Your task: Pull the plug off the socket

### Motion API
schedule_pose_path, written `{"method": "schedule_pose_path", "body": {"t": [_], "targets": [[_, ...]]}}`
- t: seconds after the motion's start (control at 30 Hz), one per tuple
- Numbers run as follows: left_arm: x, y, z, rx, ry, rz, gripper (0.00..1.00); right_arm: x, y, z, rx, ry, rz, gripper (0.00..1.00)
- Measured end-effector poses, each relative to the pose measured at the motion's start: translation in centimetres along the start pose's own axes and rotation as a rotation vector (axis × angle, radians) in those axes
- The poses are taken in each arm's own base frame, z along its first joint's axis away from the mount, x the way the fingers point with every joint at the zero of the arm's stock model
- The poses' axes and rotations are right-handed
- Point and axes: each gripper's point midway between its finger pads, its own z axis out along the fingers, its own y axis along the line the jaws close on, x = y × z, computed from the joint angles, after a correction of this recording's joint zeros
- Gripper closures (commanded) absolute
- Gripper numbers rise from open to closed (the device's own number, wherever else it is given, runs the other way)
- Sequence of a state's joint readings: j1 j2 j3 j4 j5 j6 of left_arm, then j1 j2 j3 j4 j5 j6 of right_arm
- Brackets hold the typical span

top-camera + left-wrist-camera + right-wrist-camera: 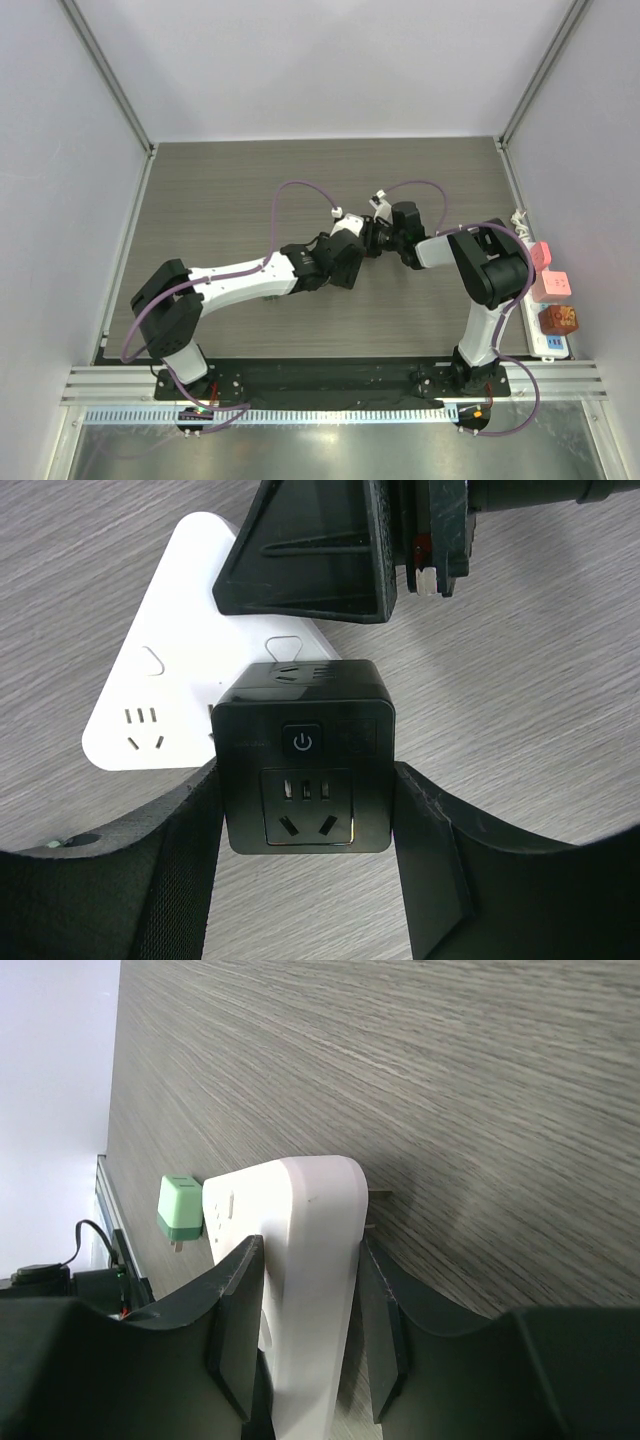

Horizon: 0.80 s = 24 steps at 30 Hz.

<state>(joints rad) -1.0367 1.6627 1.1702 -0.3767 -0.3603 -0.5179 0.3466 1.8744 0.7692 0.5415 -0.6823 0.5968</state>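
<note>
I'm seeing left fingers (170,880) pinching the black plug (305,770) between them, prongs hidden; right fingers (235,1310) are clamping the white socket (310,1260) over grey table (200,200).

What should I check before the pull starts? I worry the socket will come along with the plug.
1. Left gripper has a finger against each side of the black plug: ok.
2. Right gripper is closed on the white socket, one finger on each face: ok.
3. Left grip is firm enough to pull: cannot tell.
4. Plug pins are fully seated or partly out: cannot tell, the joint is hidden behind the plug.
5. Right gripper is apart from the plug: ok, it holds the socket's far corner with a gap between it and the plug.
</note>
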Motion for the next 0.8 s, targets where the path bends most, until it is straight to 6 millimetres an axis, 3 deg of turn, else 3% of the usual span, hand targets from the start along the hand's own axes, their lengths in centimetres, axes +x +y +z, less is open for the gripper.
{"method": "schedule_pose_path", "body": {"t": [0.27, 0.53, 0.8], "targets": [[0.2, -0.1, 0.0, 0.016, 0.019, -0.037, 1.0, 0.0, 0.1, 0.2, 0.027, 0.007, -0.018, 0.99], [-2.0, 0.6, 0.5, 0.101, 0.048, -0.251, 1.0, -1.1, -0.1, 0.1, 0.065, -0.037, -0.051, 0.99], [-2.2, 0.8, 0.5, 0.129, 0.068, -0.305, 1.0, -1.3, -0.1, 0.1, 0.076, -0.048, -0.067, 0.99]]}}
